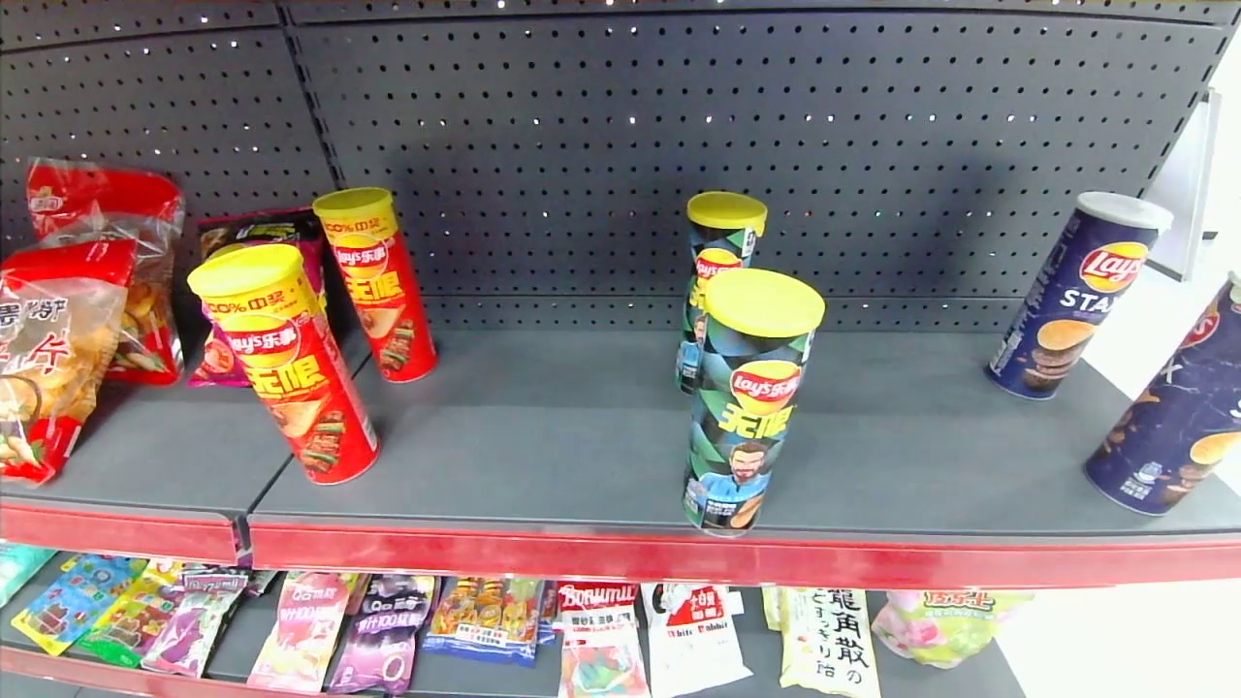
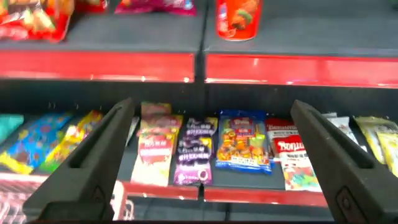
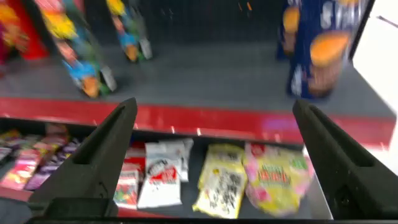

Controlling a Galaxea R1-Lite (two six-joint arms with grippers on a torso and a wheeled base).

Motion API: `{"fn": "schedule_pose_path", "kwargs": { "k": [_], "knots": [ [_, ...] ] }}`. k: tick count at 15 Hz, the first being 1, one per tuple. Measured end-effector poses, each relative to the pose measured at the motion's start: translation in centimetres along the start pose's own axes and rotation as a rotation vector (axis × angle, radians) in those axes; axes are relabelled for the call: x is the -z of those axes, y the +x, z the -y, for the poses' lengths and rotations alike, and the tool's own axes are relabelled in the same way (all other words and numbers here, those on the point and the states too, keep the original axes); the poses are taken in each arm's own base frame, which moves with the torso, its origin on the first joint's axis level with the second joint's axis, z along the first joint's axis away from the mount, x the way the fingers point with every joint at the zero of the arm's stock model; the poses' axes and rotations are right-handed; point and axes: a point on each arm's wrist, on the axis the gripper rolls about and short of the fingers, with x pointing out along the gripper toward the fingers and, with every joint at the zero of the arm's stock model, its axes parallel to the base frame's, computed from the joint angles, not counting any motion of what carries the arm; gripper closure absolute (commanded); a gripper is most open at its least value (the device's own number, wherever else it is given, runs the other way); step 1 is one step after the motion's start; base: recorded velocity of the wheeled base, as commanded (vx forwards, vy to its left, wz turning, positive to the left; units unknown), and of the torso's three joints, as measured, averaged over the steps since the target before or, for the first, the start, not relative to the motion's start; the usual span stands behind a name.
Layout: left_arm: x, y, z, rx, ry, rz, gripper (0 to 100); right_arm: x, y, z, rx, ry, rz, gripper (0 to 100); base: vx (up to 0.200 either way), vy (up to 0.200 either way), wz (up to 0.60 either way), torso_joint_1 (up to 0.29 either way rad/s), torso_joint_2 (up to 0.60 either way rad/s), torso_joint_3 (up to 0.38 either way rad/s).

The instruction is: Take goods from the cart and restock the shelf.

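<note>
- Head view: the dark grey metal shelf (image 1: 582, 436) carries red cardboard crisp tubes (image 1: 291, 368), green-patterned tubes (image 1: 751, 407) and navy tubes (image 1: 1076, 291), with wide gaps between them.
- Left wrist view: the left gripper (image 2: 211, 106) hangs spread and empty before bright sweet packets (image 2: 239, 140) on the lower tier.
- Right wrist view: the right gripper (image 3: 214, 104) is likewise spread and empty. The next move is probably to fetch cart goods, minding the tubes near the edge.

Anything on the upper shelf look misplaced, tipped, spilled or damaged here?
Nothing is spilled or damaged. The front green can stands right at the shelf's red front lip, further forward than the front red can, so it looks precarious.
</note>
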Motion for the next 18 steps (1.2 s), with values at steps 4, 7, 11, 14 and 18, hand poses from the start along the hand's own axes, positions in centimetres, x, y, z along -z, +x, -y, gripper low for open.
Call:
{"fn": "schedule_pose_path", "kwargs": {
  "k": [4, 7, 11, 14, 18],
  "knots": [
    [0.1, -0.2, 0.1, 0.018, -0.013, 0.018, 0, -4.6, 3.3, 0.0, -0.069, -0.051, -0.101, 0, 0.0, 0.0, 0.0, 0.0, 0.0, 0.0],
    [0.1, -0.2, 0.1, 0.019, -0.019, 0.02, 0, -5.8, 7.2, 0.0, -0.199, -0.06, -0.246, 0, 0.0, 0.0, 0.0, 0.0, 0.0, 0.0],
    [0.1, -0.2, 0.1, 0.018, -0.019, 0.021, 0, -4.9, 11.6, -1.2, -0.374, -0.053, -0.438, 0, 0.0, 0.0, 0.0, 0.0, 0.0, 0.0],
    [0.1, -0.2, 0.1, 0.018, -0.02, 0.021, 0, -4.4, 15.0, -1.8, -0.352, -0.063, -0.498, 0, 0.0, 0.0, 0.0, 0.0, 0.0, 0.0],
    [0.1, -0.2, 0.1, 0.017, -0.02, 0.021, 0, -3.1, 19.1, -2.3, -0.23, -0.098, -0.516, 0, 0.0, 0.0, 0.0, 0.0, 0.0, 0.0]
  ]
}}
